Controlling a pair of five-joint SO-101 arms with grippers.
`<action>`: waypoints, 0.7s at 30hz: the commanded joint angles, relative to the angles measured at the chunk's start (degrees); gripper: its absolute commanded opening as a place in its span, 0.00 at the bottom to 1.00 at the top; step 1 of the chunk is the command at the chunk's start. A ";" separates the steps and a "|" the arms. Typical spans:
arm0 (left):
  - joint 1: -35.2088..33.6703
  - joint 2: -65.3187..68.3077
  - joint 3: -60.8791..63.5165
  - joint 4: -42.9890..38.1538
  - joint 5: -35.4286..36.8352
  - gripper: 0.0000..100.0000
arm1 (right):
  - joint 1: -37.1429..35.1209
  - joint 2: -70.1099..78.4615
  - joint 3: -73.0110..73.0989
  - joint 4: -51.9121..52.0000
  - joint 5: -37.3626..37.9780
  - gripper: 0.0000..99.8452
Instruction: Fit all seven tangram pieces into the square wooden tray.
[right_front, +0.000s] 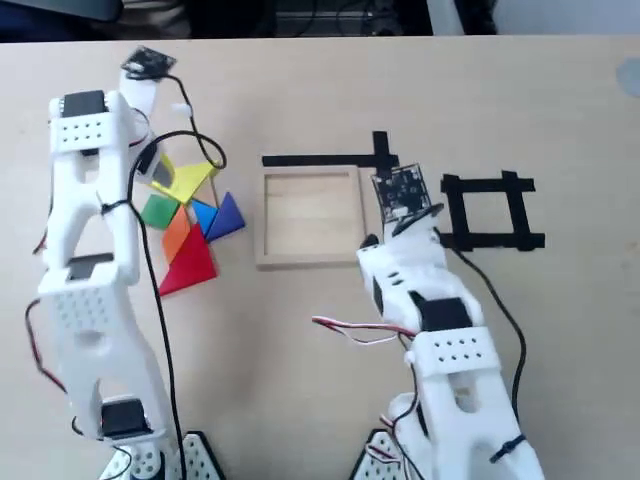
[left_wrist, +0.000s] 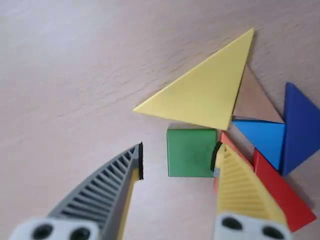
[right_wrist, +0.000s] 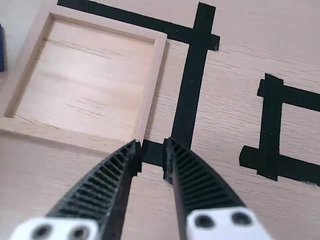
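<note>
Left gripper (left_wrist: 178, 159) is seen right up close, jaws spread wide on either side of the green square (left_wrist: 191, 152), nothing clamped. From above, the yellow triangle (left_wrist: 205, 95) is found at that square's 1 o'clock and the red triangle (left_wrist: 282, 195) at its 5. The whole pile is parked on the table (right_front: 250, 380) at the wooden tray's (right_front: 310, 258) 9 o'clock; just bare wood is shown inside the tray. Right gripper (right_wrist: 151, 150) is hung over black tape (right_wrist: 192, 85) off the tray's 4 o'clock corner, jaws nearly pinched together, gripping nothing.
</note>
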 joint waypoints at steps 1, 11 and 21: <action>0.48 8.62 -16.75 4.84 -5.36 0.25 | -1.67 0.22 -0.31 -1.32 0.00 0.09; 3.82 27.25 -47.43 13.89 -7.21 0.25 | -2.20 0.22 0.31 -1.49 0.09 0.09; 4.70 31.56 -49.01 14.77 -5.10 0.25 | -2.20 0.22 0.31 -1.49 0.09 0.09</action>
